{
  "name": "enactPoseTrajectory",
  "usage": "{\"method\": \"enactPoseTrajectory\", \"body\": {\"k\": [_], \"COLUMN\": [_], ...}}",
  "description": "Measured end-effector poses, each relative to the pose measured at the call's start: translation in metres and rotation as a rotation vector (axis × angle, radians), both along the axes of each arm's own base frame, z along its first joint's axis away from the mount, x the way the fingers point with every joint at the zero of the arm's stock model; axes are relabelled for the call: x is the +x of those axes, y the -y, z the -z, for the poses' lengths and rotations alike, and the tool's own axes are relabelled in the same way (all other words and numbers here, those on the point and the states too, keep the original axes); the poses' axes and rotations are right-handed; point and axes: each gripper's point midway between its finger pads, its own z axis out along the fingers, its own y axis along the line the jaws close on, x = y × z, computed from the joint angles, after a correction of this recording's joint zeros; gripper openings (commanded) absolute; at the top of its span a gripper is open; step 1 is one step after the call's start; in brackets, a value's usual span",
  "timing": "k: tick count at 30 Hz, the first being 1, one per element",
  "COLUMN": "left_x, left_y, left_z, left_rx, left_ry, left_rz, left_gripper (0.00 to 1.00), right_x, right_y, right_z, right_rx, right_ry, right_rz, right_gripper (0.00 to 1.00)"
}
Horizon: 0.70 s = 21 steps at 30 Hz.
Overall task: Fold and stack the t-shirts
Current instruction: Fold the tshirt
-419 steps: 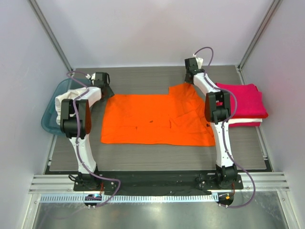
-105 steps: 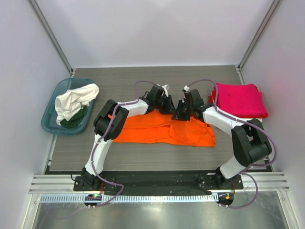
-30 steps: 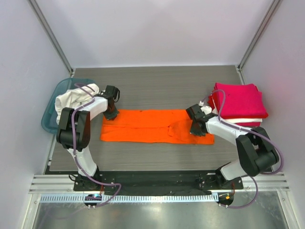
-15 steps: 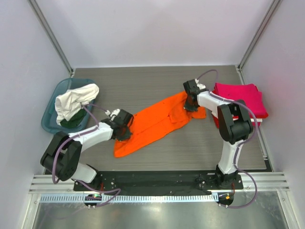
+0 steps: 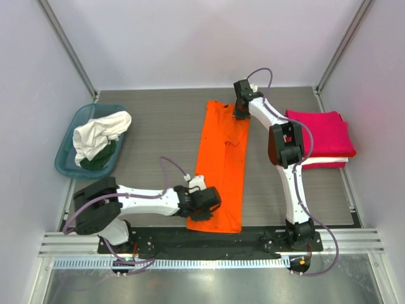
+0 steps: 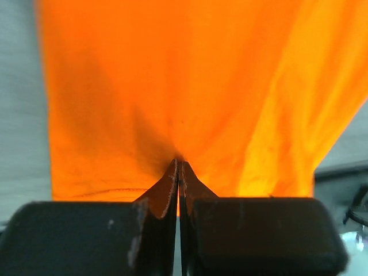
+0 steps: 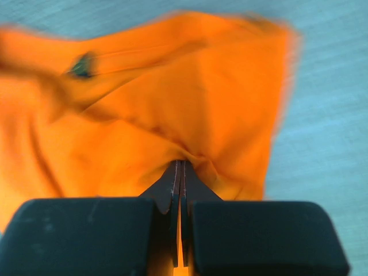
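My left gripper (image 6: 178, 168) has its two black fingers pressed together on a pinch of the orange t-shirt (image 6: 172, 86). The thin cloth puckers into fine creases that fan out from the tips. My right gripper (image 7: 179, 167) is likewise clamped flat on a fold of the same shirt, with soft wrinkles bunched at its tips. A small dark spot (image 7: 84, 64) sits on the cloth toward 10 o'clock in that wrist view, too blurred for me to name.

From above, the shirt lies as a long, narrow folded strip running 12 o'clock to 6 o'clock down the middle of the grey wood-grain table (image 5: 158, 123). My right gripper holds the 12 o'clock end and my left the 6 o'clock end.

At 3 o'clock sits a squared stack of folded t-shirts (image 5: 319, 133), magenta-red on top with a white edge beneath. At 9 o'clock the teal plastic tub (image 5: 65, 151) holds a crumpled white t-shirt (image 5: 100, 132) over a dark green t-shirt (image 5: 98, 160).
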Motion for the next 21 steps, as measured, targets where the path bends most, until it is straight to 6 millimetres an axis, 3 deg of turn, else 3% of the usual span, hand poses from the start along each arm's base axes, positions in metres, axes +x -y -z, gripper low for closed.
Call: {"method": "enactPoseTrajectory", "body": {"k": [5,9,11,12,15,21], "left_x": [-0.031,-0.034,-0.029,-0.026,-0.018,0.027], "left_y": [0.048,0.066,0.072,0.073,0.070,0.050], "left_z": [-0.002,-0.012,-0.022,-0.027,-0.046,-0.105], "left_rx": [-0.017,-0.044,-0.057,-0.062,-0.087,-0.212], "left_ry": [-0.015,-0.005,0.016,0.028,0.053,0.119], "left_rz": [0.049,0.051,0.045,0.040,0.040,-0.002], "left_gripper": [0.00,0.00,0.00,0.00,0.00,0.08], "right_x": [0.017,0.025,0.027,0.027,0.028,0.025], "right_y": [-0.012,-0.026,-0.028,-0.029,-0.033,-0.038], "right_z": [-0.001,-0.002,-0.002,-0.002,-0.005,-0.013], "right_rx": [0.041,0.091,0.104,0.108,0.122,0.146], "right_ry": [0.002,0.008,0.011,0.011,0.014,0.013], "right_rz": [-0.058,-0.096,-0.104,-0.107,-0.115,-0.143], "right_gripper": [0.08,0.13,0.19,0.29,0.41,0.52]}}
